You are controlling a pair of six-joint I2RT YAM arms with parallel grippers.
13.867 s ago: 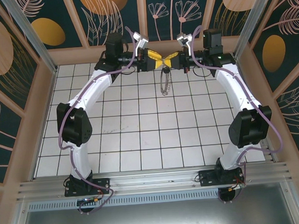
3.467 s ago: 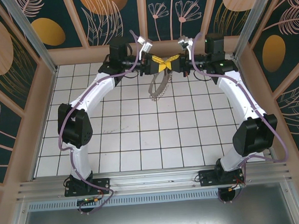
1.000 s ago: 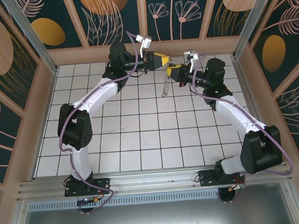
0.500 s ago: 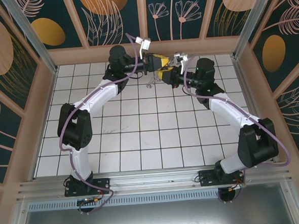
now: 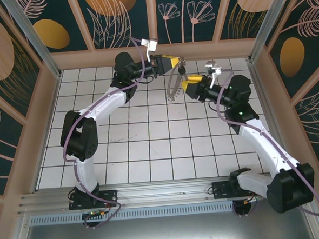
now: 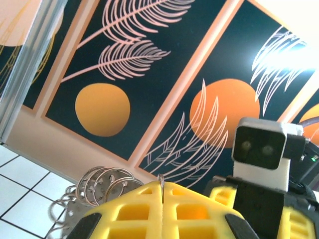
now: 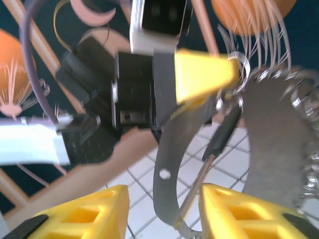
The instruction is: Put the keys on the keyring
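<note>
1. Keyring (image 5: pixel 172 87) hangs in mid-air over the far middle of the tiled bench (image 5: pixel 149 136). It dangles from the left gripper (image 5: pixel 173 62) and is clear of the tiles.
2. Left gripper: yellow fingers pressed together on the top of the keyring. In the left wrist view (image 6: pixel 162 188) a thin strand of wire stands up out of the seam between the two fingers. A cluster of small silvery rings (image 6: pixel 102 186) bunches just left of them.
3. Right gripper (image 5: pixel 185 85) sits just to the right of the hanging loop, aimed toward it. Its fingers are spread and grip nothing.
4. Right wrist view: the key (image 7: pixel 222 134), with a black head and a thin silvery blade, hangs tilted just beneath the left gripper's fingertip. Its blade points down into the gap of the right gripper (image 7: pixel 162 199).
5. The key's blade lies nearer one of the two fingers (image 7: pixel 234 209); contact cannot be told.
6. The keyring's band (image 7: pixel 167 149) is blurred there, and its fringe of tiny rings curves off to the right.
7. Whether the key is threaded on a ring cannot be told.
</note>
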